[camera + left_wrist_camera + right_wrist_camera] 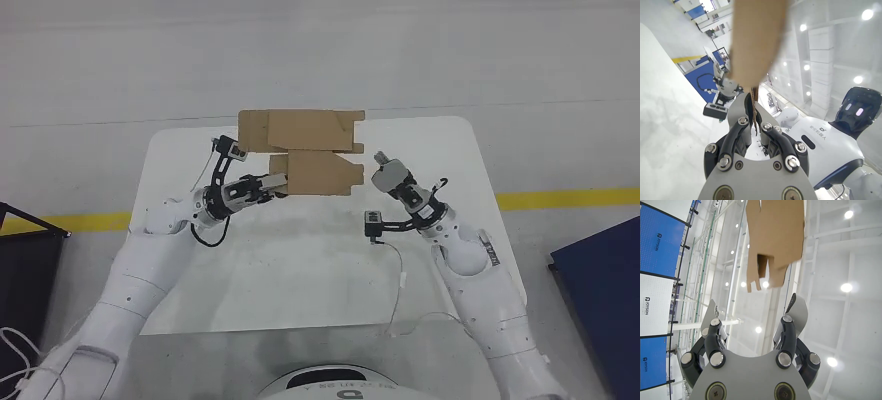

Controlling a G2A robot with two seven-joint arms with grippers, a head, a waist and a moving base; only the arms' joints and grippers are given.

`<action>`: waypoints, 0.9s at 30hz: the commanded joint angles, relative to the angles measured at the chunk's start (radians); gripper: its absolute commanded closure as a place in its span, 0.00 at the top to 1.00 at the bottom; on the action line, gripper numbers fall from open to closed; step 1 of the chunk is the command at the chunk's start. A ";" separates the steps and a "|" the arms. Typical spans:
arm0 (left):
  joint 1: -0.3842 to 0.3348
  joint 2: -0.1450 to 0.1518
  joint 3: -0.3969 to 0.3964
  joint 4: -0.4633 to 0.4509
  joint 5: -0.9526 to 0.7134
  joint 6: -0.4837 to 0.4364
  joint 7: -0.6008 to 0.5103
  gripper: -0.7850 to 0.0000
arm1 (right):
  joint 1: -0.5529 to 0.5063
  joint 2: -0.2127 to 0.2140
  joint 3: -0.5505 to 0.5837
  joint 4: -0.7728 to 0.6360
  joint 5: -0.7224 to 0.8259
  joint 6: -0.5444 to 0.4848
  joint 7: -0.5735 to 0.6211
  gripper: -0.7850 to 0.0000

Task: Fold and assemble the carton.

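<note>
A thin white cable [400, 291] trails from the right arm across the near part of the white table [300, 270]. Farther in, the left hand [280, 184] [753, 102] is clamped on the left edge of a flattened brown carton [318, 172] [755, 37] [776, 237] and holds it above the table's middle; the left wrist view shows the cardboard edge pinched between both pads. The right hand [383, 168] [753, 300] sits just beside the carton's right edge with its fingers spread apart. It touches nothing, and a narrow gap separates it from the slotted flaps. Just beyond the held panel, a second flat panel of the same carton is lifted along with it. The two meet in the top view. On the floor are a yellow line [565, 198], a blue mat [605, 290] to the right and a dark frame [25, 270] to the left.
</note>
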State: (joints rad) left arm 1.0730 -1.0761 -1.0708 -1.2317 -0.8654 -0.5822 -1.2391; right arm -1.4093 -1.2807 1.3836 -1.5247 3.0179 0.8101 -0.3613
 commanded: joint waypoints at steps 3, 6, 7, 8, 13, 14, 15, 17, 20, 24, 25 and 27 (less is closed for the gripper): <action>0.028 0.011 -0.031 -0.021 0.015 0.027 -0.026 0.00 | 0.001 0.013 0.041 -0.025 -0.003 -0.055 -0.068 0.58; 0.042 0.015 -0.044 -0.040 0.028 0.038 -0.038 0.00 | 0.014 0.018 0.044 -0.033 -0.048 -0.101 -0.101 0.50; 0.046 0.016 -0.047 -0.044 0.030 0.041 -0.040 0.00 | 0.018 0.019 0.040 -0.034 -0.054 -0.109 -0.103 0.50; 0.049 0.017 -0.049 -0.048 0.034 0.044 -0.043 0.00 | 0.021 0.019 0.037 -0.035 -0.066 -0.115 -0.105 0.50; 0.056 0.019 -0.051 -0.057 0.041 0.046 -0.045 0.00 | 0.039 0.019 0.039 -0.040 -0.131 -0.108 -0.048 0.49; 0.058 0.019 -0.052 -0.055 0.037 0.045 -0.044 0.00 | 0.044 0.020 0.055 -0.049 -0.189 -0.093 -0.007 0.48; 0.058 0.019 -0.054 -0.052 0.035 0.046 -0.045 0.00 | 0.046 0.021 0.074 -0.061 -0.285 -0.077 0.043 0.46; 0.059 0.019 -0.057 -0.038 0.025 0.049 -0.048 0.00 | 0.042 0.022 0.108 -0.097 -0.549 -0.057 0.192 0.46; 0.052 0.017 -0.058 -0.015 0.007 0.071 -0.070 0.00 | 0.021 0.020 0.112 -0.130 -0.959 -0.114 0.442 0.40; 0.045 0.014 -0.063 -0.007 -0.002 0.090 -0.089 0.00 | 0.002 0.024 0.076 -0.108 -1.420 -0.285 0.703 0.45; 0.045 0.014 -0.065 -0.005 -0.004 0.093 -0.092 0.00 | -0.001 0.023 0.065 -0.089 -1.453 -0.316 0.745 0.55; 0.044 0.012 -0.071 -0.002 -0.005 0.092 -0.091 0.00 | -0.001 0.022 0.063 -0.080 -1.452 -0.324 0.756 1.00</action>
State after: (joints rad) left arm 1.1171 -1.0630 -1.1385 -1.2357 -0.8705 -0.4886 -1.3319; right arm -1.4109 -1.2585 1.4459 -1.6052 1.5721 0.4843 0.3898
